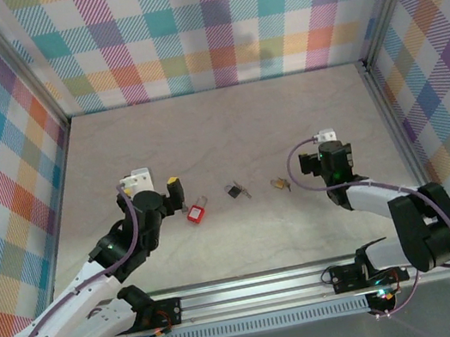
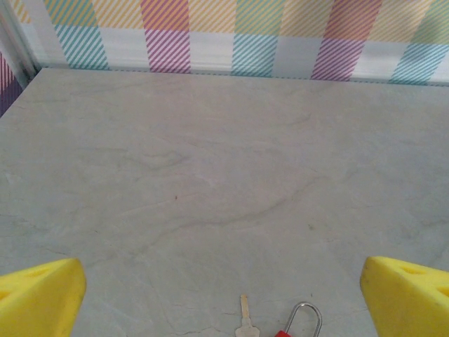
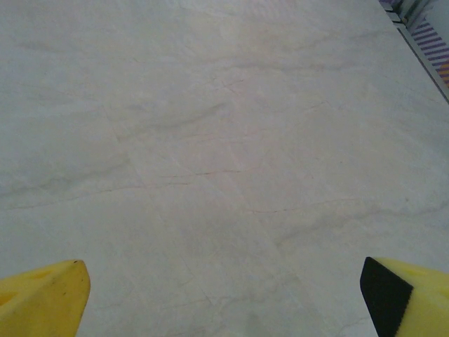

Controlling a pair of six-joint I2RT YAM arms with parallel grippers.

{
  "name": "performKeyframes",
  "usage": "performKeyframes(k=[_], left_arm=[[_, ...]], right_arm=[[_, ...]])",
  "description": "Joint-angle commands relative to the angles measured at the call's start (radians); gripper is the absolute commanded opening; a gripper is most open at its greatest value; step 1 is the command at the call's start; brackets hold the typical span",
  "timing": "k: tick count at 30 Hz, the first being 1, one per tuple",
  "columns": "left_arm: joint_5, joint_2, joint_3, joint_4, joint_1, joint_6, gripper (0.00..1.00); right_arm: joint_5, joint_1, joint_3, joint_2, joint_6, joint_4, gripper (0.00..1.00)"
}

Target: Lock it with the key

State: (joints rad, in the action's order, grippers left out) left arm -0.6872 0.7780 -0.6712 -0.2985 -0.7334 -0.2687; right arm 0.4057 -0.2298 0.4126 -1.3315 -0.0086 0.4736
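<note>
A red padlock lies near the front left, and its silver shackle shows at the bottom edge of the left wrist view. A small silver key lies flat just left of it, blade pointing away. My left gripper hovers high above the table, open, with its yellow fingertips wide apart and nothing between them. My right gripper stands open over bare table to the right, its fingertips spread with nothing held.
A black padlock lies mid-table and a brass padlock sits just left of the right gripper. Checked walls close in the marbled table at the back and both sides. A metal rail runs along the near edge.
</note>
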Motion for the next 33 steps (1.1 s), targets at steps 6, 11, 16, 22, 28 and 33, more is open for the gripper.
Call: performKeyframes(k=[6,11,16,22,28,33], left_arm=[[-0.047,0.015,0.002,0.040,0.059,0.026,1.00],[-0.020,0.016,0.040,0.079,0.107,0.040,1.00],[0.002,0.040,0.048,0.117,0.150,0.045,1.00],[0.050,0.076,0.057,0.144,0.215,0.033,1.00],[0.071,0.094,0.064,0.178,0.260,0.031,1.00],[0.075,0.137,0.066,0.214,0.302,0.055,1.00]], right_arm=[[-0.173,0.088,0.008,-0.035,0.012,0.170,0.99],[-0.243,0.132,0.031,-0.053,0.020,0.133,0.99],[-0.274,0.152,0.005,-0.085,-0.009,0.254,0.99],[-0.309,0.171,-0.045,-0.177,-0.002,0.422,0.99],[-0.347,0.209,-0.011,-0.210,0.028,0.386,0.99],[-0.347,0.209,-0.017,-0.210,0.028,0.399,0.99]])
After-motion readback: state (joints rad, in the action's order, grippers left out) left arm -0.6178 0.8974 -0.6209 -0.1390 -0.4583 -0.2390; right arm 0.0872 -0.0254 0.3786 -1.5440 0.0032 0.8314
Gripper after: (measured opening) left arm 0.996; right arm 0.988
